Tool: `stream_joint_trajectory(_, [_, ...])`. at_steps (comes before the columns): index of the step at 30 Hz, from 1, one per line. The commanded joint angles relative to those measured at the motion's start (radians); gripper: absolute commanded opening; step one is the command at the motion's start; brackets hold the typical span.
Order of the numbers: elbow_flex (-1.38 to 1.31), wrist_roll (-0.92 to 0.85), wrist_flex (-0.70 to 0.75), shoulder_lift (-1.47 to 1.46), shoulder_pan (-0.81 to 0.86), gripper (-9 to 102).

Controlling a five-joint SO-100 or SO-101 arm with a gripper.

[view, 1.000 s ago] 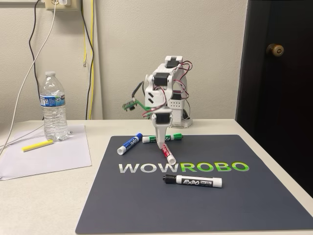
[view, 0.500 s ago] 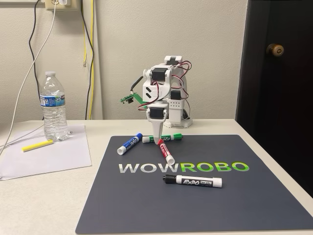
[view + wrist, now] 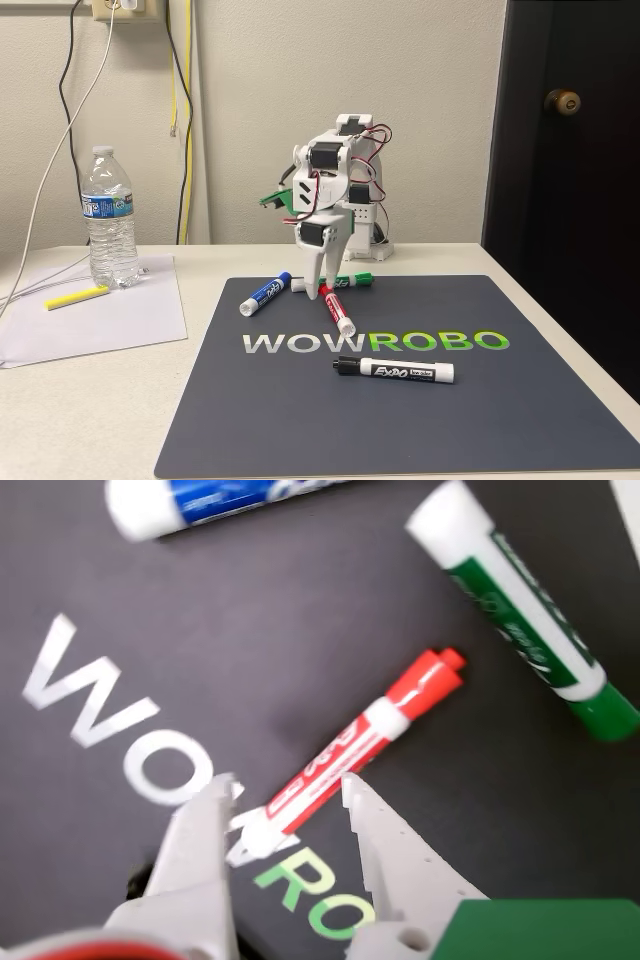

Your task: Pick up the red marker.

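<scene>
White pincer [image 3: 285, 785] now spread, lowered over red marker [image 3: 350, 752]; apparently not yet gripping.

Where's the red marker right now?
In the fixed view the red marker lies on the dark mat, just above the WOWROBO lettering and in front of the green marker; the open tool hovers above it.
</scene>
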Motion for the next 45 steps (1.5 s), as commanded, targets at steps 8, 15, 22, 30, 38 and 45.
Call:
stream_joint_trajectory(8, [0.390,0.167,-0.299,0.275,-0.048,42])
stream_joint_trajectory(15, [0.390,0.261,-0.299,0.202,-0.077,55])
stream_joint_trajectory(22, [0.402,0.310,-0.293,0.181,-0.098,57])
stream_joint_trajectory(30, [0.403,0.368,-0.265,0.140,-0.133,69])
stream_joint_trajectory(38, [0.403,0.417,-0.267,0.141,-0.143,67])
stream_joint_trajectory(45, [0.403,0.434,-0.281,0.164,-0.129,53])
